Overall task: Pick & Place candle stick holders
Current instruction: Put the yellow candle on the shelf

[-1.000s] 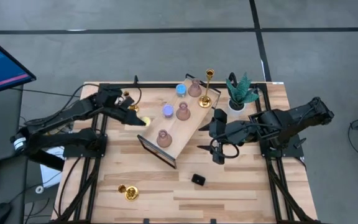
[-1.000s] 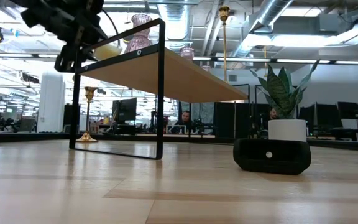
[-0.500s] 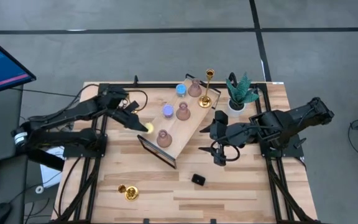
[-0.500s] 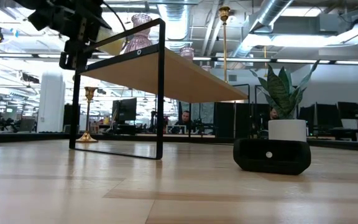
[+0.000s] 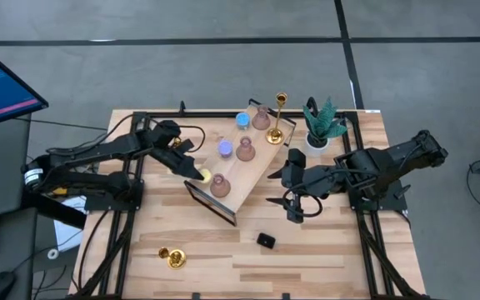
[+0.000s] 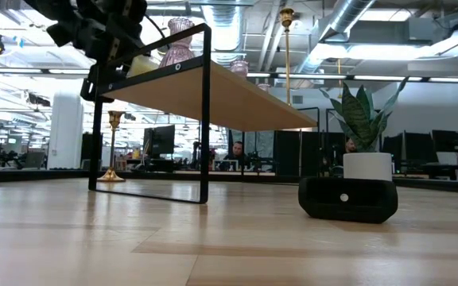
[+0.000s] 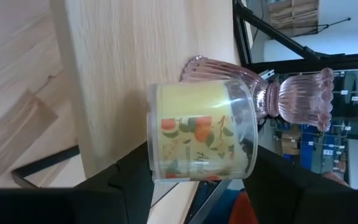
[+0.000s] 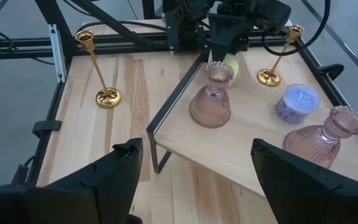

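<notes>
Seen from above, a wooden table is holding a raised wooden shelf (image 5: 252,162) on a black frame, running diagonally through the frame's centre. The left gripper (image 5: 200,173), reaching in from the left, is pinching a small yellow candle holder (image 5: 206,175) over the shelf's lower left end, just beside a pink bulbous holder (image 5: 220,185). In the left wrist view the yellow holder (image 7: 201,132) is sitting clamped between the dark fingers (image 7: 126,180), with the pink holder (image 7: 272,93) right behind it. The placing step appears to be under way. Next, the holder likely needs lowering flat onto the shelf, clear of the pink piece, before the jaws spread. The right gripper (image 5: 293,200) is waiting right of the shelf with fingers spread, empty. A gold holder (image 5: 172,257) is standing at lower left, still unplaced.
</notes>
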Controlling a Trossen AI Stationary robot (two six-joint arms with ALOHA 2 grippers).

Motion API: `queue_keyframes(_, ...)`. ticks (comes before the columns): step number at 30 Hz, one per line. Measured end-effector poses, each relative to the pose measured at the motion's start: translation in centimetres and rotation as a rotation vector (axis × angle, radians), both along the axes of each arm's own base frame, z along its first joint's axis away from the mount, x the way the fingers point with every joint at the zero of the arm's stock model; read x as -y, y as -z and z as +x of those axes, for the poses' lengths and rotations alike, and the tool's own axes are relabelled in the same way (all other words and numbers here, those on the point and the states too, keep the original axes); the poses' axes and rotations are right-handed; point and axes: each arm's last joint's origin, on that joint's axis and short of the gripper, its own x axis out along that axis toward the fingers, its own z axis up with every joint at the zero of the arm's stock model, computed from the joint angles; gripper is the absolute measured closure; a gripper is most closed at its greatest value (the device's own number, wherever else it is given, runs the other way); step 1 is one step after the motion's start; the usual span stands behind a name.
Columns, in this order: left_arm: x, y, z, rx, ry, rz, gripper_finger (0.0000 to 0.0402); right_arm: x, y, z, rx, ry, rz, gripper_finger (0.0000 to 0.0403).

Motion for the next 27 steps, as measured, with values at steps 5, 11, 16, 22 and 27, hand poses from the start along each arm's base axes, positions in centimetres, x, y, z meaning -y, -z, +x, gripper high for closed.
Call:
queue_keyframes(5,0.0,0.07,-0.03,-0.007,-0.002,0.002,0.0168,0.0,0.01,0.0,-0.001,0.0,-0.001,0.0111)
queue_keyframes(11,-0.01,0.06,-0.03,0.001,0.009,0.02,0.0134,0.0,0.01,-0.01,-0.001,0.0,-0.001,0.0111)
queue_keyframes(16,-0.21,-0.05,-0.19,0.008,0.0,0.02,0.0123,0.0,0.01,-0.01,-0.001,0.001,0.003,0.0111)
queue_keyframes(22,-0.26,0.05,-0.34,-0.007,-0.005,0.008,0.0119,0.0,0.03,-0.02,-0.003,0.008,0.015,0.0111)
queue_keyframes(27,-0.15,0.29,-0.59,-0.041,0.003,-0.008,0.0119,-0.02,0.03,-0.03,-0.003,0.007,0.015,0.0111)
